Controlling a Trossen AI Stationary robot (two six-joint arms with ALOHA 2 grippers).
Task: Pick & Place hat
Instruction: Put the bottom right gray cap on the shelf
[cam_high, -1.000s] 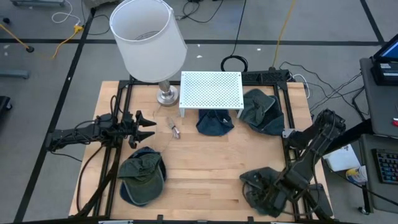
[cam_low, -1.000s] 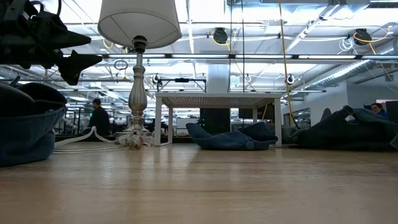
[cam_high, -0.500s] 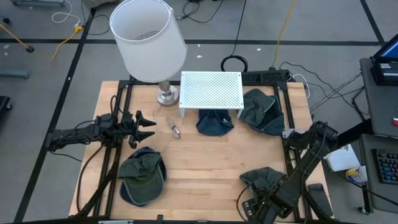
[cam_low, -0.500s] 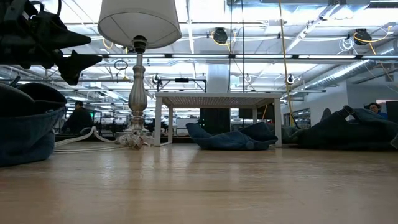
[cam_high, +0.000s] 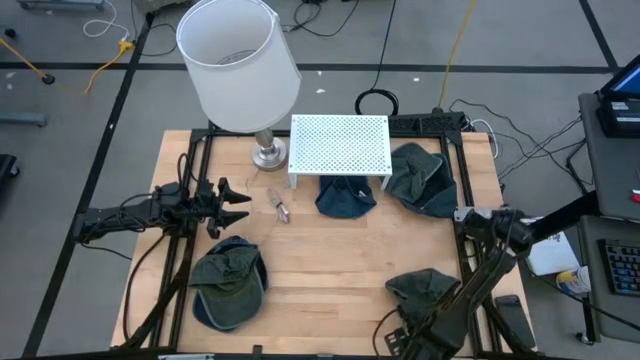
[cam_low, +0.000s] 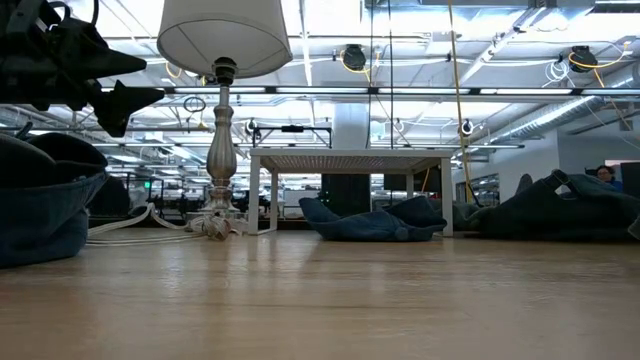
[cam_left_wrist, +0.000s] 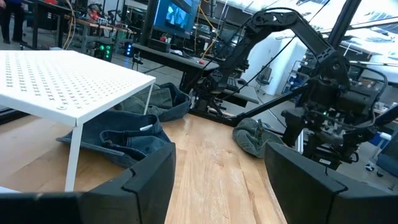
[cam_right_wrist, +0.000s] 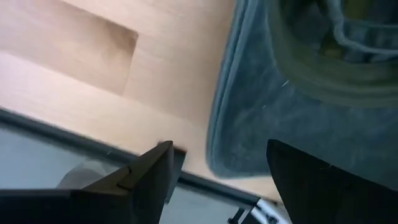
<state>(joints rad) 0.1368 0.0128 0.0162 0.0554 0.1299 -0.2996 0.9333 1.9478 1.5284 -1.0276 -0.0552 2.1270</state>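
Note:
A dark green hat (cam_high: 425, 288) lies near the table's front right corner, crown side on the wood, with its blue-grey brim (cam_right_wrist: 261, 124) toward the front edge. My right gripper (cam_high: 405, 338) hangs open just above that brim (cam_right_wrist: 217, 149), fingers pointing down, touching nothing. My left gripper (cam_high: 235, 205) waits open and level over the table's left side (cam_left_wrist: 217, 168); it also shows in the low view (cam_low: 125, 80). The left wrist view shows the same hat (cam_left_wrist: 255, 134) below the right arm.
Another green hat (cam_high: 230, 282) lies front left, a blue one (cam_high: 345, 197) under the white perforated shelf (cam_high: 338, 145), and a third (cam_high: 420, 178) at the far right. A lamp (cam_high: 240, 65) stands far left, with a small bundle of cord near it. Bare wood (cam_high: 330, 270) lies in the middle.
My right gripper has come down and toward the table's near edge, from over the front right hat's middle to its brim by the table edge, staying open. The hat has not moved.

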